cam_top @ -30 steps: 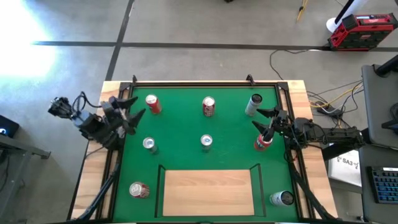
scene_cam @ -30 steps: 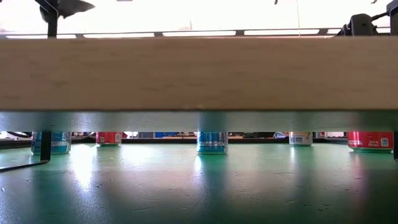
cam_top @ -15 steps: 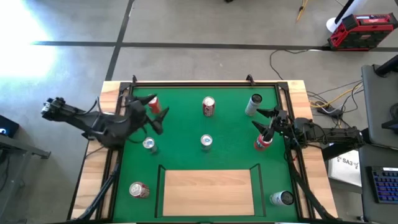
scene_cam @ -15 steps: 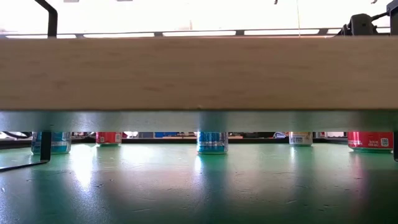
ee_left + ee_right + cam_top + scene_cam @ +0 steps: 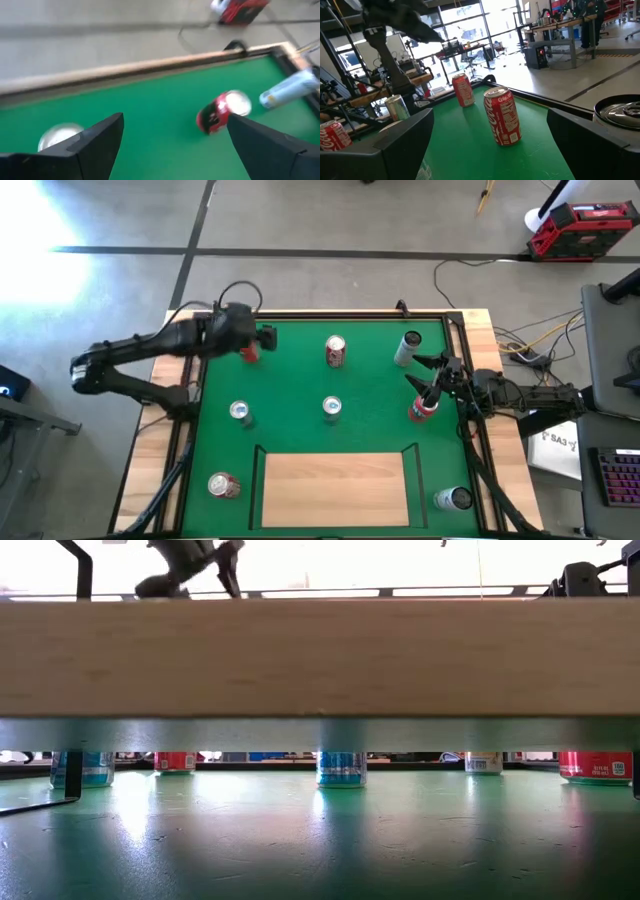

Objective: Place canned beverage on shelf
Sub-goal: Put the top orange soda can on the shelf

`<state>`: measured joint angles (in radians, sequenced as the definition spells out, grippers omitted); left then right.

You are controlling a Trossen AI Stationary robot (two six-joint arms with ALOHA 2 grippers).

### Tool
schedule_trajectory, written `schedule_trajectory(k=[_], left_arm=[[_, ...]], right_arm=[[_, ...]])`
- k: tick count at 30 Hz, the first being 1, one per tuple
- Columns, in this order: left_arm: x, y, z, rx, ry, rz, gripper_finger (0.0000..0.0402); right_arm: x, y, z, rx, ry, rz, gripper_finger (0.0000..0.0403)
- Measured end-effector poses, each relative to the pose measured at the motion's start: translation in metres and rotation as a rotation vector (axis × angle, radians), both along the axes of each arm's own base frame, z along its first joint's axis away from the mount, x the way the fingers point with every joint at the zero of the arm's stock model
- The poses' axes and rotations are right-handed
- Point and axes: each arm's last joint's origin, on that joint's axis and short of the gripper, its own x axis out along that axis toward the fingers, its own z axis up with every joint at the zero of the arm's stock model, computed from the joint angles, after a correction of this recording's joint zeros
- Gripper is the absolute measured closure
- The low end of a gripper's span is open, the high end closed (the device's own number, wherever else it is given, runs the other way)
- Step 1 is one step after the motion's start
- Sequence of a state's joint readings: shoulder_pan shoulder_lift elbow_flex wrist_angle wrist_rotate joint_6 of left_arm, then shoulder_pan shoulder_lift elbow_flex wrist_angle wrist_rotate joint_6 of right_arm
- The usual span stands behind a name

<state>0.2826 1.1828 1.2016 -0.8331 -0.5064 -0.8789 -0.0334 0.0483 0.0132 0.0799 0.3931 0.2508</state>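
Over the far-left corner of the green mat (image 5: 330, 380), the left tool (image 5: 262, 338) hangs above a red can (image 5: 248, 352) that shows only partly beneath it. Left wrist view: its two dark fingers (image 5: 102, 140) are spread wide, with bare mat between them; a red can (image 5: 220, 111) and a pale blue can (image 5: 290, 88) stand beyond, and a silver can top (image 5: 59, 136) shows behind one finger.

At the mat's right edge, the right tool (image 5: 432, 388) stands over a red can (image 5: 422, 410). Right wrist view: its fingers (image 5: 402, 137) are likewise spread apart, gripping nothing; a red cola can (image 5: 503, 116) stands upright between them farther off, a second red can (image 5: 463, 89) behind it, and a silver can (image 5: 397, 107) to one side.

High view, remaining cans: a red one (image 5: 335, 351) at far centre; a pale one (image 5: 407, 348) at far right; silver-topped ones at left (image 5: 240, 412) and centre (image 5: 332, 409); a red one (image 5: 223, 485) at near left; a dark-rimmed one (image 5: 454, 499) at near right.

The shelf (image 5: 334, 489), a pale wood board edged by a black rail, sits at the near middle of the mat with no can on it. Low view: its front edge (image 5: 320, 658) spans the width, with can bases visible beneath it. The surface (image 5: 505, 480) shows as pale wood around the mat.
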Motion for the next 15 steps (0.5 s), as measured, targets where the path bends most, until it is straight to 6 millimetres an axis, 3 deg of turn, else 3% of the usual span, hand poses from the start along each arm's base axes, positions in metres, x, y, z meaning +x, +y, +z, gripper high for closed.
schedule_trajectory(k=[7, 15], left_arm=[[-0.007, 0.041, -0.02, -0.387, 0.042, 0.125, 0.0061], [-0.014, 0.045, -0.015, -0.498, 0.161, 0.14, 0.0061]], right_arm=[[0.0, 0.0, 0.0, 0.0, 0.0, 0.0, 0.0022], [0.0, 0.0, 0.0, 0.0, 0.0, 0.0, 0.0022]])
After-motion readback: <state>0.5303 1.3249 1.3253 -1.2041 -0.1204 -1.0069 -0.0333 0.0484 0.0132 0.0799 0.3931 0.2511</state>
